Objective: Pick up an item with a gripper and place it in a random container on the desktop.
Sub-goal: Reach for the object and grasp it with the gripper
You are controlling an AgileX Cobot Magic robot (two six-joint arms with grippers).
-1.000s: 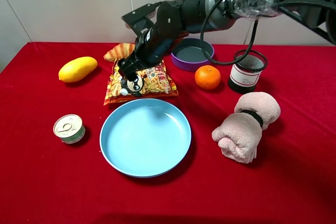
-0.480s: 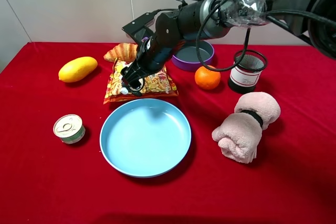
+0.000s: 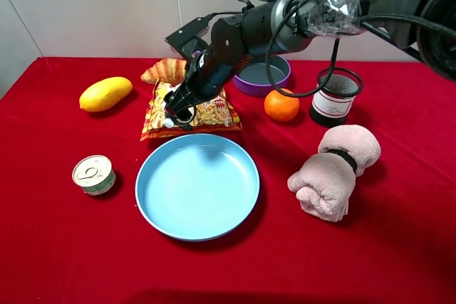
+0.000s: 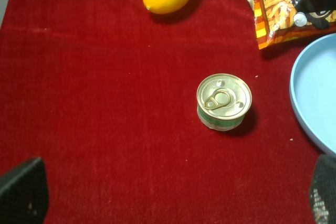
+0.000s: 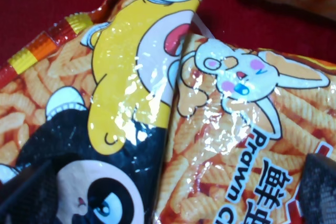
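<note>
The snack bag (image 3: 214, 115) lies flat on the red desktop (image 3: 64, 247), just behind the light-blue plate (image 3: 197, 185). My right gripper (image 3: 178, 109) reaches across the middle and is down on the bag's left part. In the right wrist view its fingertips (image 5: 26, 198) stand wide apart with the bag (image 5: 173, 103) filling the space between them, so it is open. My left gripper (image 4: 170, 198) is open and empty above bare cloth near the can. The bag's corner (image 4: 278, 14) and the plate's rim (image 4: 310, 93) show in the left wrist view.
A yellow mango (image 3: 105, 93) and a croissant (image 3: 164, 70) lie at the back left. A small tin can (image 3: 93, 174) stands left of the plate. A purple pan (image 3: 261, 73), an orange (image 3: 281, 105), a black mesh cup (image 3: 335, 96) and a rolled pink towel (image 3: 333, 170) are on the right.
My right arm dropped lower over the snack bag and is still coming down slowly. The bag and the plate have not moved.
</note>
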